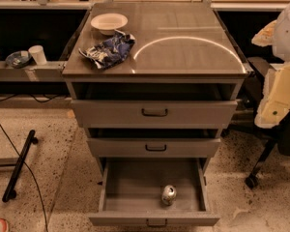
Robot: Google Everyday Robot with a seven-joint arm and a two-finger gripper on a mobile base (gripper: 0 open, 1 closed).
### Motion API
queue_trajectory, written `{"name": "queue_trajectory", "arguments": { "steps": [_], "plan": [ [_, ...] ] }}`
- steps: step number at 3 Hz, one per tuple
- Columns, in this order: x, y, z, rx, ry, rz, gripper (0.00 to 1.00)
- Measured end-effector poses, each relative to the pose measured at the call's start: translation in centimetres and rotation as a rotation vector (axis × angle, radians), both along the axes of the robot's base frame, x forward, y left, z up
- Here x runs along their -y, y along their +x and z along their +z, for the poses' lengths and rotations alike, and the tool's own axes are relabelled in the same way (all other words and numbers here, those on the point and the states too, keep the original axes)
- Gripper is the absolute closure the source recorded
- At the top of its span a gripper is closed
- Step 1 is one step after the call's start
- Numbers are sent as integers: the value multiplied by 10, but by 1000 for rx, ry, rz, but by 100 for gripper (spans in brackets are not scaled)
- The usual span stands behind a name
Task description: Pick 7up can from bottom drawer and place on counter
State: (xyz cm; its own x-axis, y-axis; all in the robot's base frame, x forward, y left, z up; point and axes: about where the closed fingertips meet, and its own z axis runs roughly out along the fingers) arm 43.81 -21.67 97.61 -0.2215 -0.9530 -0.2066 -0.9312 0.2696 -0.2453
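Bottom drawer [135, 182] is being shown pulled out toward cam, handle on the front panel at the btm frame edge. Can [168, 195] is being carried on the drawer floor, right of centre and near the front wall, apart from both side walls; upright vs tilted can't be told. Top drawer [116, 114] and mid drawer [121, 148] are being shown pushed in, w/ a dark gap above each. Counter [183, 47] is being lit w/ a bright arc reflection across its right half. Bowl [108, 22] is being carried at counter rear-left, and a crumpled blue/white bag [108, 50] just in front of it, near the left-front edge. Gripper [279, 98] is being cut off by the right frame edge: only pale arm parts are being shown there, beside the counter's right side and well apart from can and bottom drawer; open vs closed can't be told. Paper cup [37, 54] is being carried on the left shelf [43, 71], next to a small dish [17, 58]. Black bar [19, 166] and cable are being shown lying on the floor at left.
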Motion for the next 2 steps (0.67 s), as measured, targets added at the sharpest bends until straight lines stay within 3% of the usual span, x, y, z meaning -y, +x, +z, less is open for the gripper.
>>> {"name": "queue_trajectory", "arguments": {
  "steps": [1,2],
  "plan": [
    [0,0,-2,0,10,0,0],
    [2,2,-38,4,161,6,0]
  ]
}}
